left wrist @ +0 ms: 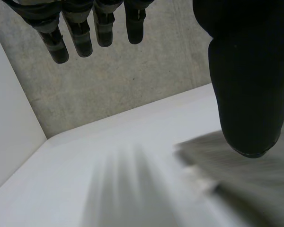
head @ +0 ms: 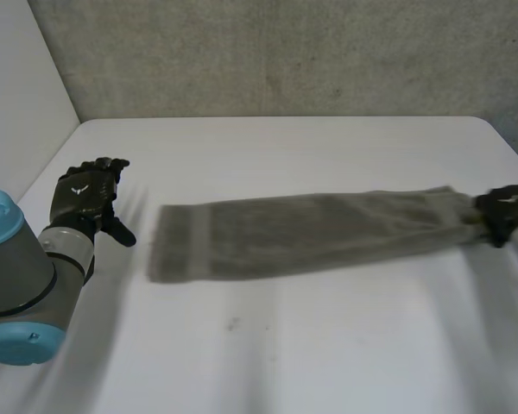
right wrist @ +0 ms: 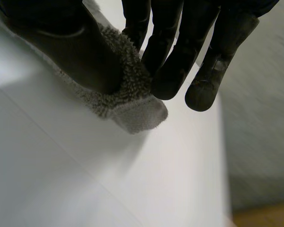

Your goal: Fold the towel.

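A grey towel (head: 311, 233), folded into a long strip, lies across the white table (head: 268, 354). My right hand (head: 503, 210) is at the strip's right end, shut on the towel. In the right wrist view the thumb (right wrist: 75, 52) and fingers (right wrist: 175, 66) pinch the towel's end (right wrist: 132, 104). My left hand (head: 88, 194) hovers open left of the strip's left end, apart from it. Seen from the left wrist, its fingers (left wrist: 80, 33) stay straight, and its thumb (left wrist: 248, 90) is above the towel's left end (left wrist: 246, 175).
A grey wall (head: 285, 52) rises behind the table's back edge. A pale wall (head: 17, 95) stands at the left. The table's right edge (right wrist: 225, 156) runs close beside my right hand.
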Tool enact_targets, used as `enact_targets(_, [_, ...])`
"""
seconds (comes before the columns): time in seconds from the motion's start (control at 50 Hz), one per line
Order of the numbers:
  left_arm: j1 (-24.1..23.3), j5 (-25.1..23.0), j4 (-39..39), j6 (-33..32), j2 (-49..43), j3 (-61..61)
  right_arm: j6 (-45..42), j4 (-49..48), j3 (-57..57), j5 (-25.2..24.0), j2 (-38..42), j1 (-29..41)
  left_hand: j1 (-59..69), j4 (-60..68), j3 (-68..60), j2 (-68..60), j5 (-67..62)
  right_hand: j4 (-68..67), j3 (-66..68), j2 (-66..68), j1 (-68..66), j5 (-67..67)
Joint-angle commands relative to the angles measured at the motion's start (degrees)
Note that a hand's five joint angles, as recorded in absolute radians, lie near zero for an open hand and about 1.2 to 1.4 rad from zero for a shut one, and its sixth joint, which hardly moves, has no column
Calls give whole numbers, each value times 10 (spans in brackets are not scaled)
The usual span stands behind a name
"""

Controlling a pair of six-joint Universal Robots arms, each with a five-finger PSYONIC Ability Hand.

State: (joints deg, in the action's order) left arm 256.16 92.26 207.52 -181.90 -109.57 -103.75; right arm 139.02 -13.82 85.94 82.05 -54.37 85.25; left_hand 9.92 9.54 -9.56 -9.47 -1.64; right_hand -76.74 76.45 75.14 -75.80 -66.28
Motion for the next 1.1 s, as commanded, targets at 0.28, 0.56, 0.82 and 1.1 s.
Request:
enact_targets(0.28, [-4,0,2,0,2,-1,-49,2,-53,17,-99,216,1,5,-4,-5,16,-33,36,49,-42,-37])
enact_targets(0.56, [-7,0,3,-1,-1,-1,-51,3,-105,-15,37,454,1,5,-4,-5,16,-33,36,49,-42,-37])
enact_targets(0.82, [-7,0,16,-6,-3,-7,-47,8,-124,-57,97,506,1,5,-4,-5,16,-33,36,49,-42,-37])
enact_targets(1.1, [-7,0,23,-7,-3,-8,-27,63,-153,-87,64,501,1,5,-4,-5,16,667,-664,-651,658,663])
